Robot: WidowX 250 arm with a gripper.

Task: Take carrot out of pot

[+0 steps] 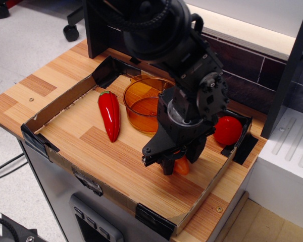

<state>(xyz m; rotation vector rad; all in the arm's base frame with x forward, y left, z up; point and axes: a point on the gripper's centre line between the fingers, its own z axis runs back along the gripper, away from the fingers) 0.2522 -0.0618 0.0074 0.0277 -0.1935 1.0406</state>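
The amber see-through pot stands at the back of the walled wooden tray, with nothing showing inside it. My black gripper hangs low over the tray's front right part, well to the right of and in front of the pot. Its fingers are shut on the small orange carrot, which shows between and just right of the fingertips, at or just above the wood. Most of the carrot is hidden by the fingers.
A long glossy red pepper lies left of the pot. A round red tomato sits in the tray's back right corner. Low cardboard walls with black corner clips ring the tray. A dark tiled wall is behind.
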